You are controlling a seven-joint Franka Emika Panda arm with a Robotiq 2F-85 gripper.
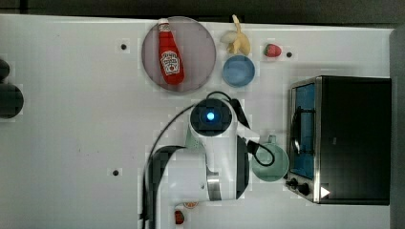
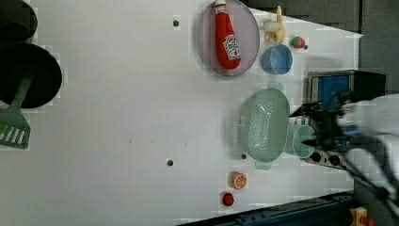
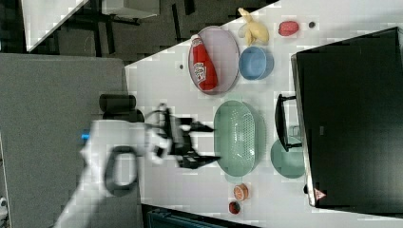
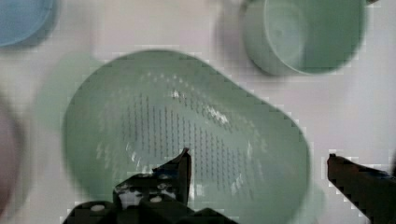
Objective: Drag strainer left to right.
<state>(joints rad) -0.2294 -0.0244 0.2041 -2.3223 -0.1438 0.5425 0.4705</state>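
Observation:
The strainer (image 2: 263,125) is a pale mint-green oval colander with a perforated centre, lying on the white table between the grey plate and the toaster oven. It also appears in the right view (image 3: 239,135) and fills much of the wrist view (image 4: 187,135). My gripper (image 3: 215,142) hangs above it, open, with nothing between its fingers. In the wrist view the gripper (image 4: 259,161) straddles one rounded end of the strainer: one fingertip (image 4: 183,161) is over the perforated inside, the other (image 4: 336,163) is outside the rim. In the left view the gripper (image 2: 306,127) is blurred.
A teal-green mug (image 1: 270,162) stands close beside the strainer, against the toaster oven (image 1: 344,138). A blue bowl (image 1: 238,70), a plate (image 1: 196,62) with a ketchup bottle (image 1: 170,52), a banana (image 1: 237,40) and a strawberry (image 1: 272,50) lie beyond. Small toy fruits (image 2: 238,180) sit near the table edge.

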